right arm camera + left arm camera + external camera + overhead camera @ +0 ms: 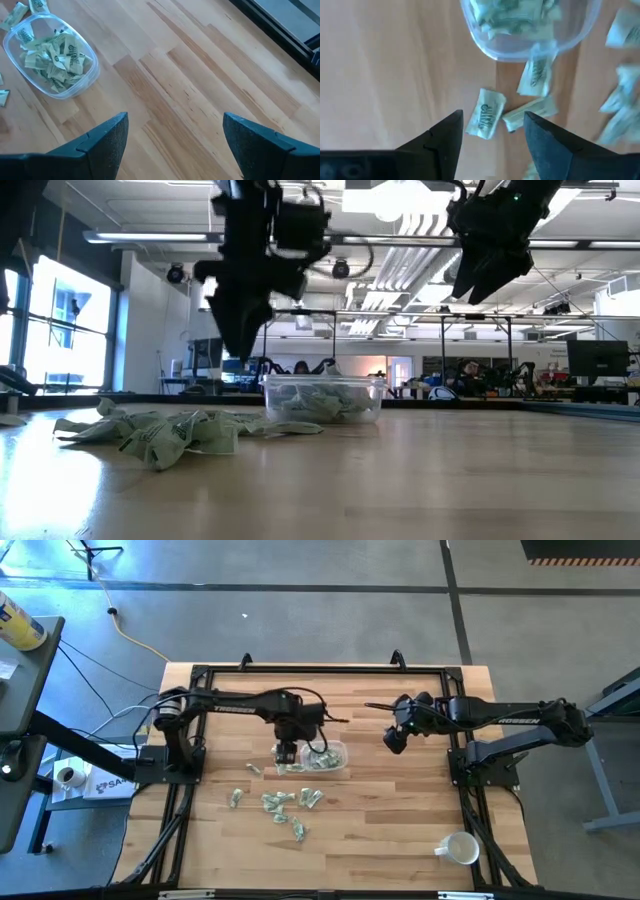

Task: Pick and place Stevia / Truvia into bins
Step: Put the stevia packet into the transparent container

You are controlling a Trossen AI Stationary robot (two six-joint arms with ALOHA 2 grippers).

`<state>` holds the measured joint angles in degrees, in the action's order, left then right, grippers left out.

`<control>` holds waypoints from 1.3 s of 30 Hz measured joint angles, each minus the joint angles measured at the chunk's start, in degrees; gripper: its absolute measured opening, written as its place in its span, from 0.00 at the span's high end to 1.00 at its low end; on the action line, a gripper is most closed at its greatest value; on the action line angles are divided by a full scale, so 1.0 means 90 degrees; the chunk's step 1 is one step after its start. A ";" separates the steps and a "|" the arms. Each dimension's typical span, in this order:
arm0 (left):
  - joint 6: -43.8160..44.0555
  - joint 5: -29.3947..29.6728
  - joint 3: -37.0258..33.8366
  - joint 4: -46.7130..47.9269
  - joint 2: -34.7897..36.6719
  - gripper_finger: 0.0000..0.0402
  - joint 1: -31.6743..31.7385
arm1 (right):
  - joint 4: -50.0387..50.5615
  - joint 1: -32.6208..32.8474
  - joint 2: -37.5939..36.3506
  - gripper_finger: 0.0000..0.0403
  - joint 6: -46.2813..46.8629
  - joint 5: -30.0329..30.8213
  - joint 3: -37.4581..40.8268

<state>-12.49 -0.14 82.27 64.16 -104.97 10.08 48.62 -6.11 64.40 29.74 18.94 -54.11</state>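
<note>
**Hovering left fingers, loose packets right below**

Looking at the left wrist view, the left gripper (492, 135) has its fingers apart and empty. One Stevia packet (485, 113) lies on the table between them, long axis roughly along the gap, just outside the bin (492, 50). The high view adds what the wrist misses: more packets (285, 805) scattered nearby, and the right gripper (393, 738) open, well off.

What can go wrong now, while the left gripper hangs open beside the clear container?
A packet lies just outside the container, on the table. The left gripper is close to the container's rim and could nudge it. Loose packets lie clustered, so one grasp might catch several.
</note>
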 joint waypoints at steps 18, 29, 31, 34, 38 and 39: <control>-0.1757 -0.0408 -0.2104 -0.1707 0.0024 0.54 0.0499 | 0.0005 -0.0530 0.0000 0.22 -0.0003 0.0022 0.0000; -0.1310 0.0425 -0.2290 -0.2163 0.0013 0.93 0.0494 | 0.0005 -0.0702 0.0000 0.22 -0.0017 0.0028 0.0000; -0.0965 0.0533 -0.1962 -0.1973 -0.0029 0.95 0.0499 | 0.0005 -0.0702 0.0000 0.22 -0.0022 0.0029 0.0000; -0.0476 0.0435 -0.1257 -0.1530 -0.0014 0.91 0.0410 | 0.0011 -0.0700 0.0000 0.22 -0.0054 0.0010 0.0000; -0.0159 -0.0146 -0.0340 -0.1513 0.0177 0.94 0.0021 | 0.0068 -0.0682 0.0000 0.22 -0.0141 -0.0088 0.0000; -0.0096 -0.0251 -0.0151 -0.1690 0.0177 0.95 -0.0072 | 0.0068 -0.0682 0.0000 0.22 -0.0146 -0.0128 0.0000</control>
<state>-13.35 -2.40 80.91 48.95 -103.37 9.43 49.23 -12.25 64.40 28.42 17.79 -54.11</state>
